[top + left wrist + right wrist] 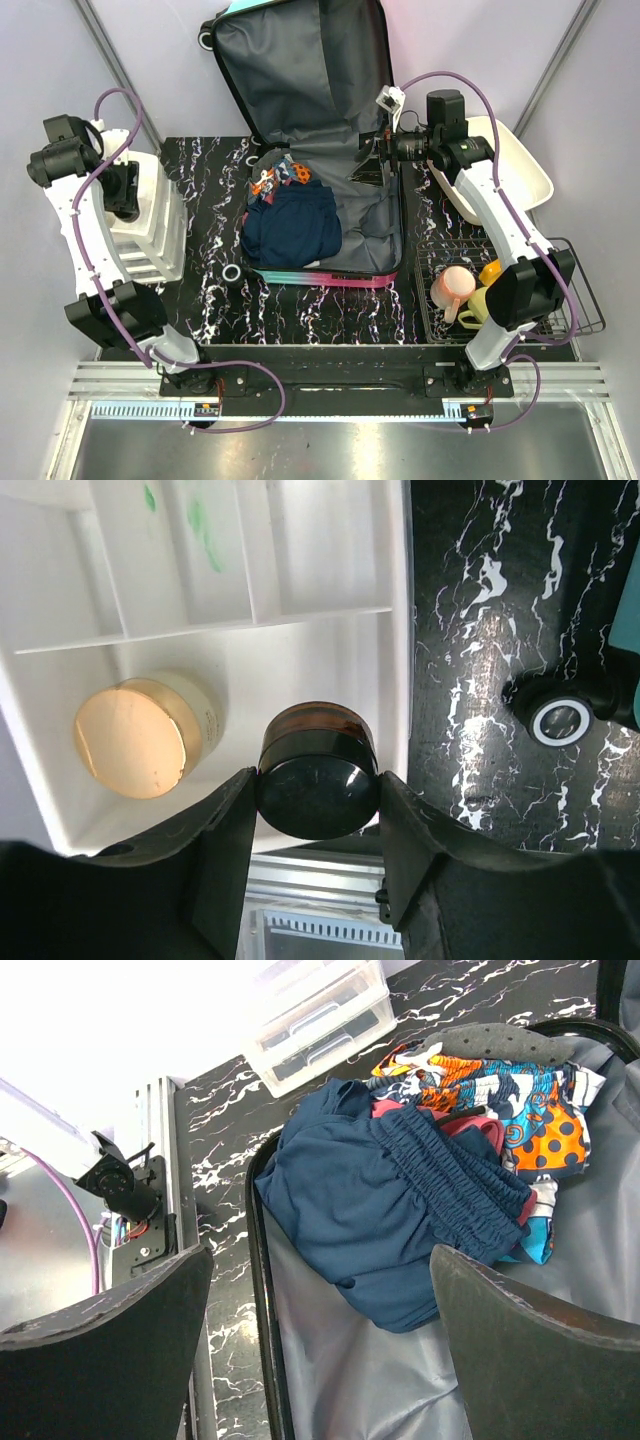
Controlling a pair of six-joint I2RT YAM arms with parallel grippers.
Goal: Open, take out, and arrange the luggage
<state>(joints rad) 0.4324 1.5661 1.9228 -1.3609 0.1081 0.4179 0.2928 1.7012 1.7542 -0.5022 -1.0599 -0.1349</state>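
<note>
The luggage (300, 70) lies open on the black marbled table, lid standing up at the back, grey lining (380, 1380) showing. Inside lie navy clothes (290, 225) and colourful printed garments (285, 178). My right gripper (378, 155) hovers open over the luggage's right half; in its wrist view the right gripper (320, 1300) has nothing between its fingers and the navy clothes (400, 1200) lie below. My left gripper (317, 805) is shut on a dark amber jar with a black lid (317, 775), over a white organiser tray (330, 650).
A gold-lidded jar (130, 735) rests in the tray's compartment. The white drawer unit (150, 230) stands at the left. A white oval tub (515, 165) and a wire rack (570, 300) with a pink cup (455, 285) and yellow cups sit right. A luggage wheel (560, 720) touches the table.
</note>
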